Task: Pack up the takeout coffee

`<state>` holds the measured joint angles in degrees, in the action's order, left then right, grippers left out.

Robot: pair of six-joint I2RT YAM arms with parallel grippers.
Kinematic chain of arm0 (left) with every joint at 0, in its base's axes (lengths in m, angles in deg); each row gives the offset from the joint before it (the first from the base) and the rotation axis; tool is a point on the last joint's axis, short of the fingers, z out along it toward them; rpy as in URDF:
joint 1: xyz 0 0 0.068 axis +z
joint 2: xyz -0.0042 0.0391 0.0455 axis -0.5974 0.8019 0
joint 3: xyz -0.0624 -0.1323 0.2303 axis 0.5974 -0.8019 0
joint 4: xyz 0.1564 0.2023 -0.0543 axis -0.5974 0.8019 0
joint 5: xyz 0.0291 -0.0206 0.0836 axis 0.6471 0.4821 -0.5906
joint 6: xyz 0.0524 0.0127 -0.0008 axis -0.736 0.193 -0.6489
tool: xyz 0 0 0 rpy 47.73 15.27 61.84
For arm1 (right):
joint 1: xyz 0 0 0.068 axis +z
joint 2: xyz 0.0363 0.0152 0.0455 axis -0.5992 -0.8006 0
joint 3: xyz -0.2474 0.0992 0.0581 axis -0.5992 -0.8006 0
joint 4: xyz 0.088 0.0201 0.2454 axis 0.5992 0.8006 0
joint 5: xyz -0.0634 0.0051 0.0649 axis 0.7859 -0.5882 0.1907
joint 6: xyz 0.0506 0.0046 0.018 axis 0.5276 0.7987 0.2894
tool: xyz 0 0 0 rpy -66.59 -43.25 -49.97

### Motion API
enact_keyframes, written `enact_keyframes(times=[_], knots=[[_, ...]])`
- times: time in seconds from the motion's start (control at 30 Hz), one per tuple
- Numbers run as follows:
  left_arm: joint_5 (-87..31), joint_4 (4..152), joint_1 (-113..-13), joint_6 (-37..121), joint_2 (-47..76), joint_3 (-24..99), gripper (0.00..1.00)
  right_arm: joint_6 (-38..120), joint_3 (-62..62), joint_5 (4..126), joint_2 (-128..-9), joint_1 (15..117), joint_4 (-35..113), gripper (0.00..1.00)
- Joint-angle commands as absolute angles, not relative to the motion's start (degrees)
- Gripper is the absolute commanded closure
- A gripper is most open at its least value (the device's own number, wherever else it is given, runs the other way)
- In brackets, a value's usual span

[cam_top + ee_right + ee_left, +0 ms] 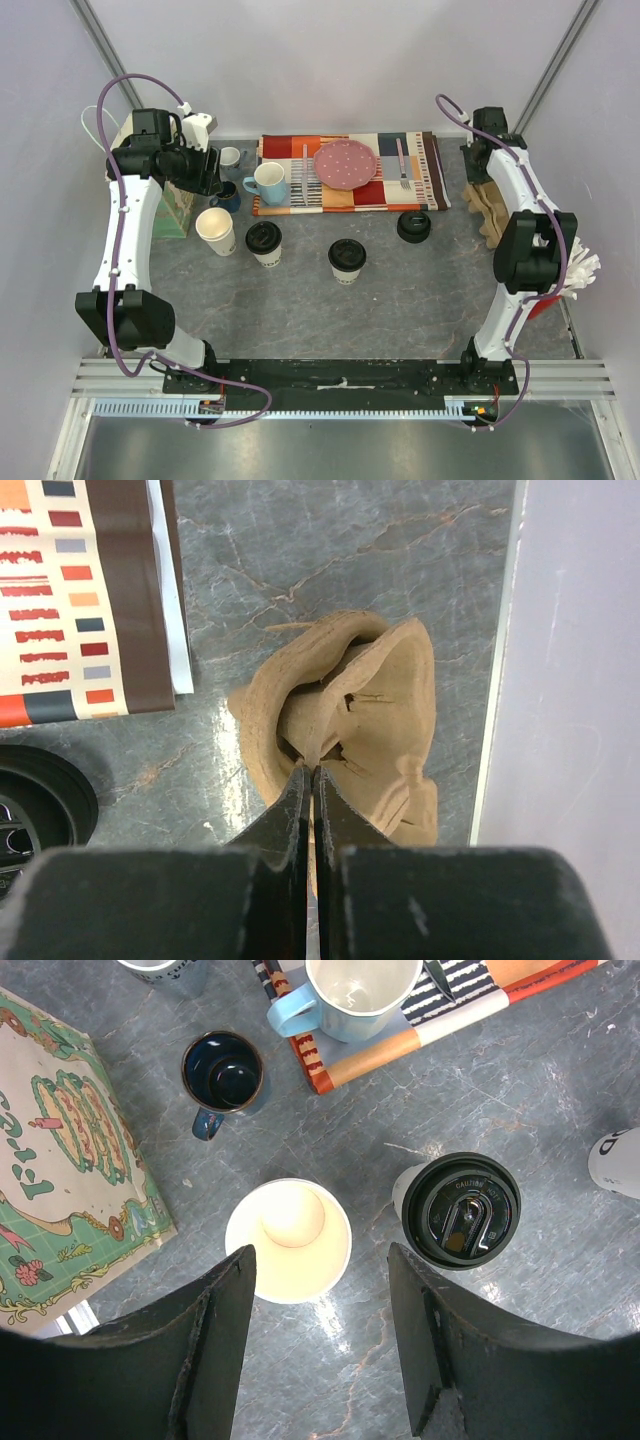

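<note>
The right gripper (311, 772) has its jaws pressed together. Its tips touch the rim of a brown pulp cup carrier (390, 700) at the right edge of the counter (430, 290). Whether a thin wall of the carrier is pinched between them I cannot tell.

The left gripper (320, 1260) stands partly open and holds nothing. Below it, between its fingertips, stands an unlidded paper cup (288, 1240), with a lidded paper cup (460, 1210) just beside it. A second lidded cup (346, 259) stands further right, mid-counter. A loose black lid (414, 225) lies near the placemat (375, 193), between the cups and the carrier.
</note>
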<state>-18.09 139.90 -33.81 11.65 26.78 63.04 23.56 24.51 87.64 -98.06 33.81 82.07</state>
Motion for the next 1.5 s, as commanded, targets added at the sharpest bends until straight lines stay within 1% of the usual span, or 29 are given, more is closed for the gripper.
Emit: enact_keyframes(times=[0.0, 0.17, 0.3, 0.33, 0.37, 0.5, 0.67, 0.83, 1.17, 1.47], knots=[[-16.4, 139.7, -33.8, 9.8, 26.5, 65.3, 0.38, 26.7, 22.6, 87.6, -100.3, 33.7, 81.0, 1.00], [-15.9, 139.7, -33.7, 9.9, 26.5, 65.4, 0.38, 27.5, 21.7, 88.8, -102.1, 34.5, 80.5, 1.00], [-15.6, 139.9, -33.7, 10.0, 26.5, 65.2, 0.38, 25.8, 20.9, 92.9, -103.3, 38.2, 78.5, 1.00], [-15.6, 139.8, -33.7, 9.9, 26.4, 65.2, 0.38, 25.3, 20.9, 94.8, -104.1, 39.0, 78.0, 1.00], [-15.5, 139.9, -33.7, 9.8, 26.3, 65.3, 0.38, 24.8, 20.5, 100.4, -104.4, 39.8, 77.6, 1.00], [-15.5, 140.0, -33.7, 9.6, 26.2, 65.3, 0.38, 24.0, 18.6, 113.4, -104.7, 43.4, 73.6, 1.00], [-15.2, 140.1, -33.7, 9.5, 26.3, 65.6, 0.38, 22.1, 14.3, 120.0, -100.4, 46.3, 68.1, 1.00], [-15.1, 140.3, -33.7, 9.3, 26.5, 65.6, 0.38, 20.6, 14.0, 127.1, -99.0, 46.9, 66.7, 1.00], [-15.0, 140.4, -33.7, 9.0, 26.2, 65.6, 0.38, 19.5, 12.2, 132.5, -95.2, 47.7, 62.9, 1.00], [-14.7, 140.4, -33.7, 9.0, 26.0, 65.5, 0.38, 19.6, 11.7, 131.2, -88.0, 48.0, 61.4, 1.00]])
